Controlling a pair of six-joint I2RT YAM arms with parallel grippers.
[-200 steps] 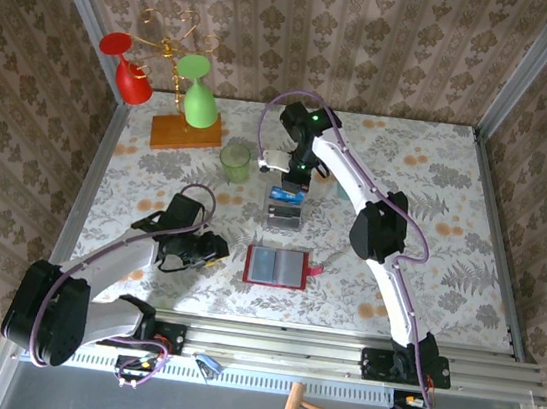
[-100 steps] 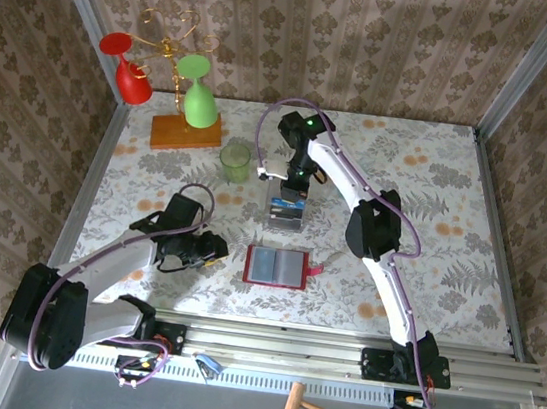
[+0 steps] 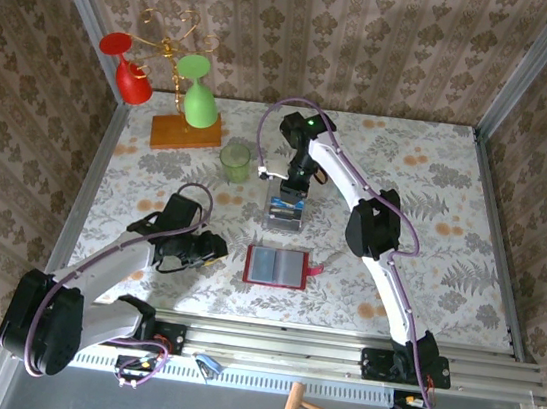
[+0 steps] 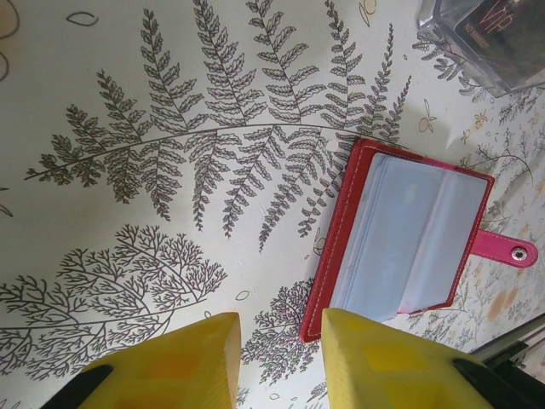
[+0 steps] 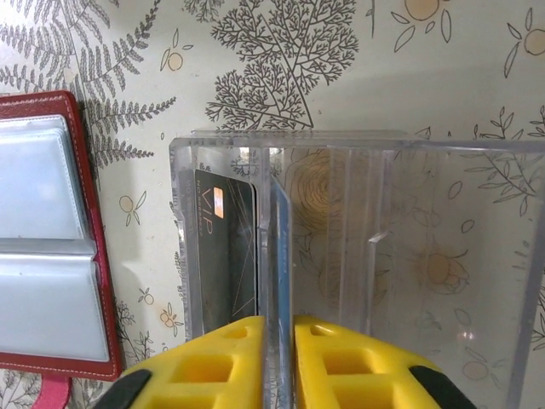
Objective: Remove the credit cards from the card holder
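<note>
The right gripper sits narrow astride 1 blue credit card standing on edge in the clear box, apparently slotting it there; whether it grips, I cannot tell. The card holder lies open on the table just beside the box, and the left gripper hovers near it, part-open and empty, probably ready to steady it.

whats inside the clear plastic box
A dark VIP card stands upright in the clear box, what looks like a bluish card's edge beside it between the right gripper's fingers. Anything behind the dark card is covered.
</note>
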